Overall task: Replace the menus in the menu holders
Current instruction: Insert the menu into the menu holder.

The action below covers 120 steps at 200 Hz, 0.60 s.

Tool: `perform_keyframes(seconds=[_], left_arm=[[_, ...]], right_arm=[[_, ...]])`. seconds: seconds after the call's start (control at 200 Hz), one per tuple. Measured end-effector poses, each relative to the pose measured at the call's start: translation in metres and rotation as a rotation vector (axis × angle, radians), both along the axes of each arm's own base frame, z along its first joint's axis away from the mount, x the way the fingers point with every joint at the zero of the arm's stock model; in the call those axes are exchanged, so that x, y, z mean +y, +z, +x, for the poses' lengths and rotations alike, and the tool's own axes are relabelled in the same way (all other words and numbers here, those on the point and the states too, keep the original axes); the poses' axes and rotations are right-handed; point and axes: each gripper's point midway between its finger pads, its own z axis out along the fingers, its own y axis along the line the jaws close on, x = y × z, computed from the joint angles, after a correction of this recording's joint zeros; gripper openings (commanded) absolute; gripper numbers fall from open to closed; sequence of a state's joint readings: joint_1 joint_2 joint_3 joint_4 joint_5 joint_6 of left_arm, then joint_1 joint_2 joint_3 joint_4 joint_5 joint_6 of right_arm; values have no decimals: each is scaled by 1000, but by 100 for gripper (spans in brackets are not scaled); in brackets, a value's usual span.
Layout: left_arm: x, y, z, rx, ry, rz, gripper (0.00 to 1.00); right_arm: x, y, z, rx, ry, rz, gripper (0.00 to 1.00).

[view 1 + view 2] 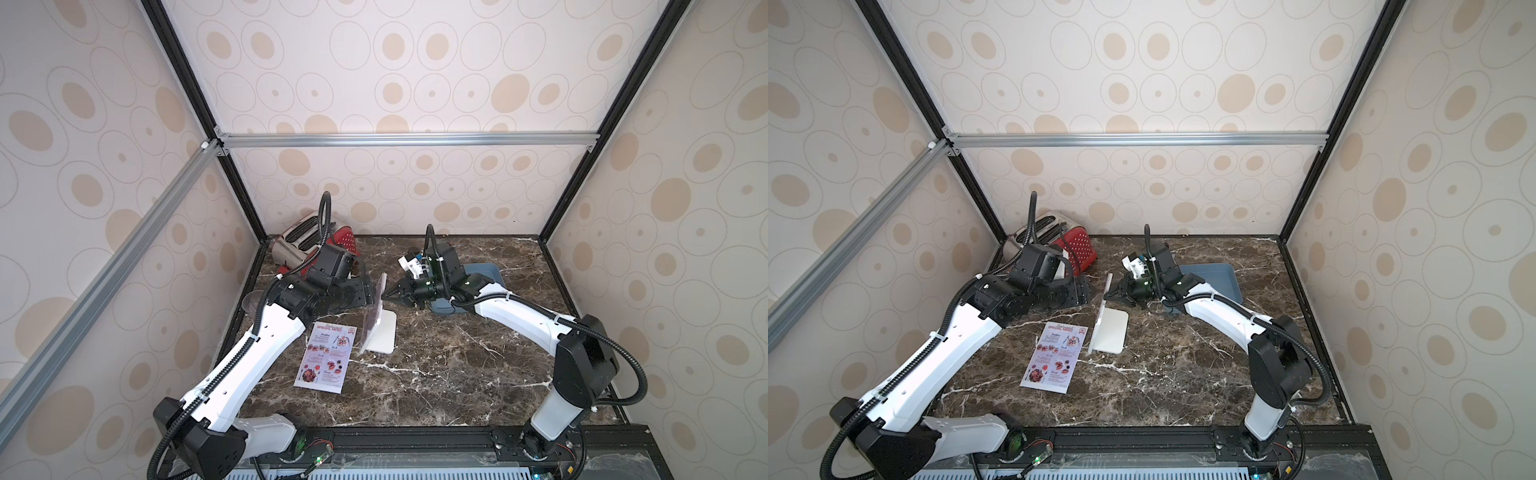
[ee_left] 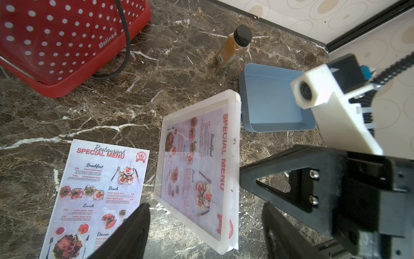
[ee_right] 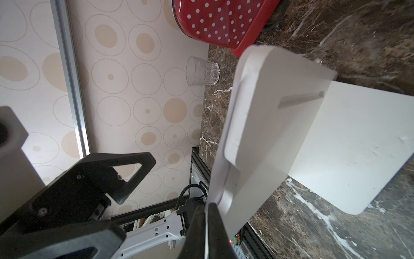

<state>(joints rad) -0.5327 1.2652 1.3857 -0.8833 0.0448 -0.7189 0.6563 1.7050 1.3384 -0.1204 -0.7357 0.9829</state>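
In a top view, my right gripper [image 1: 388, 296] sits at 3 o'clock of the stand [image 1: 384, 336], whose top edge runs 12 to 6. Left wrist view: my left gripper [image 2: 203, 210] is open, empty, facing the inner menu [image 2: 197, 166]. Right wrist view: my right gripper pinches that menu's rim.

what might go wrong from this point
The left gripper is open and not holding the menu holder, so a pull by the right gripper, shut on the edge of the inserted menu, may drag or tip it. The thin sheet may also tear or slip.
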Motion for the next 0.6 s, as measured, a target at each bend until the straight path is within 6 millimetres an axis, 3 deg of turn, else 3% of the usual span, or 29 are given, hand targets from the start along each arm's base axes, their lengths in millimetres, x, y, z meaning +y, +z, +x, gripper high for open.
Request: perform_keyframes(seconds=[0.265,0.341,0.391,0.481,0.601], left_arm=[[1,2,0,-5,2,-1,77],[1,2,-1,-7,2,-2,77],[2,3,-1,-10,4,-2,77],[4,5,-1,-17,12,-1,78],[10,3,-4,-26,39,3,78]], right_arm=[[4,-6,1,12,8,-6,7],[4,-4,1,12,9,-7,11],[4,-2,2,4,9,-8,21],[-1,2,0,-10,-5,-39,51],[-19,15,-12,-67,-38,-131,74]])
